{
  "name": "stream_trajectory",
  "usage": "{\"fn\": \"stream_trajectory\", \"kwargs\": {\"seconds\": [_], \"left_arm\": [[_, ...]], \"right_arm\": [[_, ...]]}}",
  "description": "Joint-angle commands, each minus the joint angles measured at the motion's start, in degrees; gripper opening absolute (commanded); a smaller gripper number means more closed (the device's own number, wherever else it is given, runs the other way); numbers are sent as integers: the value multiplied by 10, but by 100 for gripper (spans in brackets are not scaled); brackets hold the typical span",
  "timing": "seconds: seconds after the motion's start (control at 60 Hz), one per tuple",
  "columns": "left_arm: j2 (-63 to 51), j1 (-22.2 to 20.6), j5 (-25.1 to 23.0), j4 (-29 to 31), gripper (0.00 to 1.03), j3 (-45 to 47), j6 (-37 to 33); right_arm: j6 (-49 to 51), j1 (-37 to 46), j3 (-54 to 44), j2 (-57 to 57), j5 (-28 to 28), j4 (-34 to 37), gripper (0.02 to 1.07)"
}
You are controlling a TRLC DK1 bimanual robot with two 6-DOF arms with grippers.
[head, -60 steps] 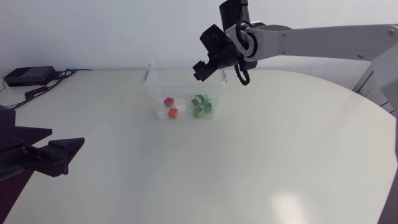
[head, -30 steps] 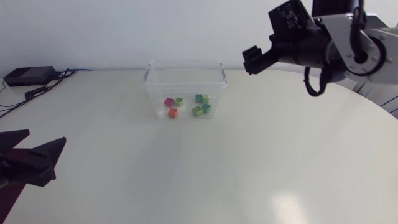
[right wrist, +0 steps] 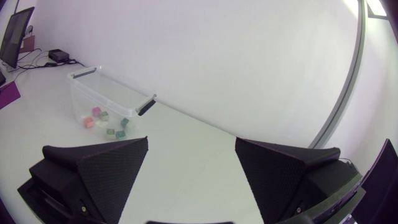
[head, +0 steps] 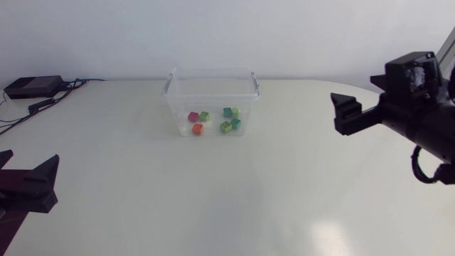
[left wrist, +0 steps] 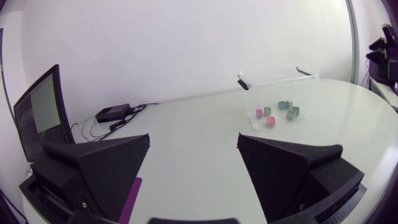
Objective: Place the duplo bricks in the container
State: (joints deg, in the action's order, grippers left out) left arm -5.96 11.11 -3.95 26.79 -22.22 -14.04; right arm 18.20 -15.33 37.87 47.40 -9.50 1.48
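Clear plastic container [head: 212,84] sits far-middle on the table [head: 227,192], with every duplo brick [head: 197,129] I can see on its floor, so the task looks done. Left gripper [left wrist: 193,140] is spread wide, empty, low at the left edge. Right gripper [right wrist: 191,142] is likewise spread, empty, raised at the right, facing the container.

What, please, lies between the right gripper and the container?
Only bare table top; the head view shows nothing between the right gripper and the container.
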Motion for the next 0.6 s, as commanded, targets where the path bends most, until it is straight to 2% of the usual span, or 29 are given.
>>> {"fn": "stream_trajectory", "kwargs": {"seconds": [0.0, 0.183, 0.583], "left_arm": [[11, 12, 3, -20, 99, 24, -10], [24, 9, 3, -72, 99, 61, -9], [38, -40, 18, -154, 99, 127, 51]], "right_arm": [[-6, 23, -33, -46, -7, 3, 103], [-23, 72, -119, -181, -3, 5, 103], [-87, 106, -226, -303, 37, -2, 103]]}}
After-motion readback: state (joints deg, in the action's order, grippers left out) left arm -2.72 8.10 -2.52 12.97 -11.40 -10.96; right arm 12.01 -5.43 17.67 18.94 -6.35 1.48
